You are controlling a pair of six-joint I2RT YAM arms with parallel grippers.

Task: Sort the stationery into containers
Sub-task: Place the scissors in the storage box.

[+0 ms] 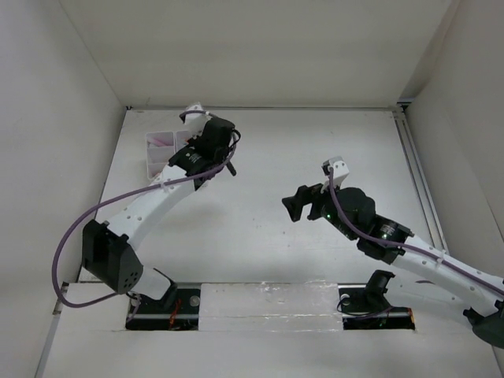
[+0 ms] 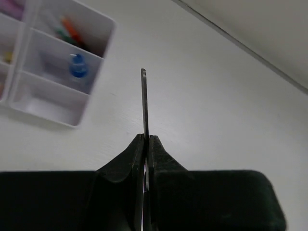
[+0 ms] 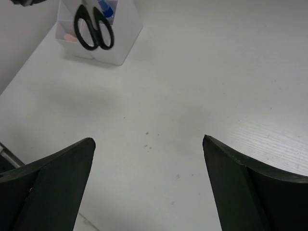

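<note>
My left gripper (image 2: 146, 137) is shut on the black-handled scissors (image 2: 143, 96), which show edge-on as a thin dark strip sticking out past the fingertips. From the right wrist, the scissors' (image 3: 94, 29) two handle loops hang in front of the white organiser tray (image 3: 122, 43). The tray (image 2: 62, 118) lies to the left of the held scissors; one compartment holds a blue-capped bottle (image 2: 78, 67), another holds red and dark pens (image 2: 70, 31). In the top view the left gripper (image 1: 220, 153) hovers by the tray's (image 1: 160, 153) right side. My right gripper (image 3: 149, 142) is open and empty over bare table.
White walls enclose the table on the left, back and right. The right arm (image 1: 370, 224) reaches in from the lower right, its gripper (image 1: 298, 206) near the table's middle. Something pink (image 3: 70, 36) lies in a tray compartment.
</note>
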